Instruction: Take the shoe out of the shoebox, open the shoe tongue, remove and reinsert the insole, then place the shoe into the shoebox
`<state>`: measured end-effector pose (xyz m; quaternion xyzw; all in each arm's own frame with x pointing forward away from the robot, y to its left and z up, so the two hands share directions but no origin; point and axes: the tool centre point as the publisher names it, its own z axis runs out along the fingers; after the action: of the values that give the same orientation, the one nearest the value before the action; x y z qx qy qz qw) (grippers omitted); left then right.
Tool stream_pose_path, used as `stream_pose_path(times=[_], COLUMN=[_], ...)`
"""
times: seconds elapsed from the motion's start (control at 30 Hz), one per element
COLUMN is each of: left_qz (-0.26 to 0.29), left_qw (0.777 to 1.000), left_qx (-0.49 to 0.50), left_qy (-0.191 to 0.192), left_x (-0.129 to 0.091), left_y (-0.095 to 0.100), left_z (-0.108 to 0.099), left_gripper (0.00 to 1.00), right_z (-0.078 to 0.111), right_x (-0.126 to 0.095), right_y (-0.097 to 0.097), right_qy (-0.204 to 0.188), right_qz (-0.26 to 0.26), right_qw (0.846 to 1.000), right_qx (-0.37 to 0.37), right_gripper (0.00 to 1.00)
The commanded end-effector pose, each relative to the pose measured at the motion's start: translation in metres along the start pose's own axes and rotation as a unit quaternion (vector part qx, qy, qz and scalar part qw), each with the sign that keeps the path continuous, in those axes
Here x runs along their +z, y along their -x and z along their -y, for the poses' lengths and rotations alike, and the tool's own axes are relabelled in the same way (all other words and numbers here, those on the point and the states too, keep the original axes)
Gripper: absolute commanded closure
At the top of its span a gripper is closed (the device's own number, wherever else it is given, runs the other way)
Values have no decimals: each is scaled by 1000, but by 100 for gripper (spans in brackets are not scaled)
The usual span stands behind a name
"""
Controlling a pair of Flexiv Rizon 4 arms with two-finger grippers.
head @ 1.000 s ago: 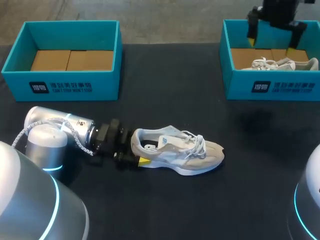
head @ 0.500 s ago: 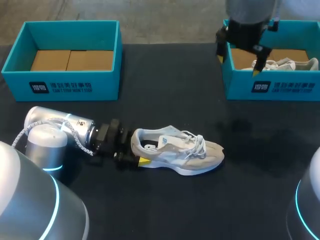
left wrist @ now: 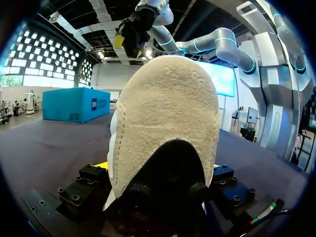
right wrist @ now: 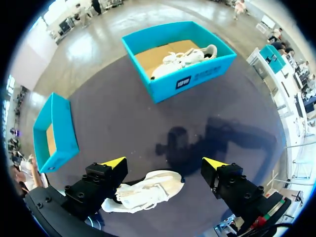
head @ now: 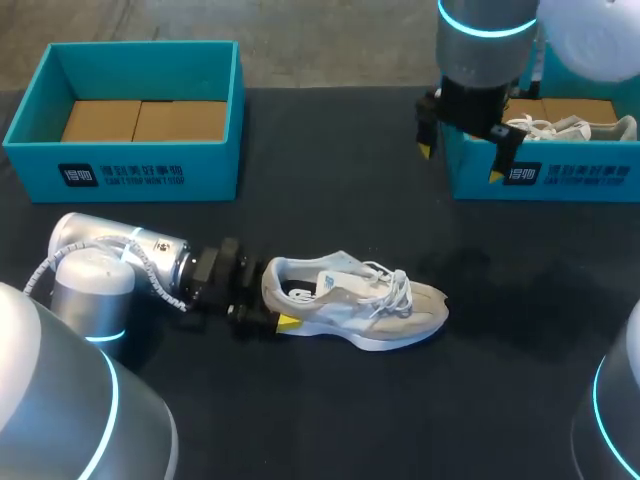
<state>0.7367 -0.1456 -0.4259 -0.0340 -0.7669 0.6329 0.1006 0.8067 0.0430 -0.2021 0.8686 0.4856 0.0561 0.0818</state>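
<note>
Over on the left an empty teal shoebox (head: 130, 165) sits at the back of the counter (head: 330, 180), well apart from the action. In front of it the left arm (head: 120, 260) lies low along the counter, its claw (head: 272, 318) clamped on the heel of the pale shoe (head: 360, 300). The shoe lies on its sole out in the open, toe pointing right, laces (head: 395, 285) in a loose heap over the tongue. Up and to the right hangs the right claw (head: 458, 160), fingers spread wide with nothing between them, just beside the near left corner of the second shoebox (head: 560, 175), where another shoe (head: 570, 127) lies. I'd say the risk is in the reach for the tongue: the shoe is held only at the heel, so a push on the forefoot could swing or twist it out of that grip, and those slack laces could catch on a yellow fingertip and drag the shoe along. Compared with a second ago, the right arm has come out from above its box toward the middle of the counter, while the left arm and shoe have not budged.
</note>
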Motion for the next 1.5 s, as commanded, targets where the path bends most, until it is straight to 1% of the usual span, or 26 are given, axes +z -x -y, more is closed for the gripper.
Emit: stream_pose_path(times=[0.03,0.2,0.33,0.4,1.1,1.17,1.2,1.27,1.3,1.37,1.4,1.47,1.5], left_qz=[1,1,1,1,1,1,1,1,1,1,1,1,1], left_qw=[1000,1000,1000,1000,1000,1000,1000,1000,1000,1000,1000,1000,1000], left_qx=[0,0,0,0,0,0,0,0,0,0,0,0,0], left_qy=[0,0,0,0,0,0,0,0,0,0,0,0,0], left_x=[0,0,0,0,0,0,0,0,0,0,0,0,0], left_y=[0,0,0,0,0,0,0,0,0,0,0,0,0], left_z=[-1,-1,-1,-1,-1,-1,-1,-1,-1,-1,-1,-1,-1], left_gripper=[100,100,100,100,100,100,100,100,100,100,100,100,100], right_z=[12,22,25,27,27,27,31,36,43,50,60,67,76], right_x=[15,21,24,26,26,27,30,33,36,38,39,41,43], right_y=[-16,-26,-26,-26,-26,-29,-35,-39,-44,-48,-53,-56,-59], right_qy=[0,-8,-16,-36,-36,-38,-46,-51,-53,-55,-57,-58,-58], right_qz=[-4,-6,-5,-21,-21,-18,-20,-16,-21,-21,-21,-22,-24], right_qw=[1000,998,996,994,994,993,992,991,990,990,989,988,988], right_qx=[-3,-67,-85,-99,-99,-106,-116,-121,-129,-131,-136,-139,-142], right_gripper=[0,0,0,0,0,0,0,0,0,0,0,0,0])
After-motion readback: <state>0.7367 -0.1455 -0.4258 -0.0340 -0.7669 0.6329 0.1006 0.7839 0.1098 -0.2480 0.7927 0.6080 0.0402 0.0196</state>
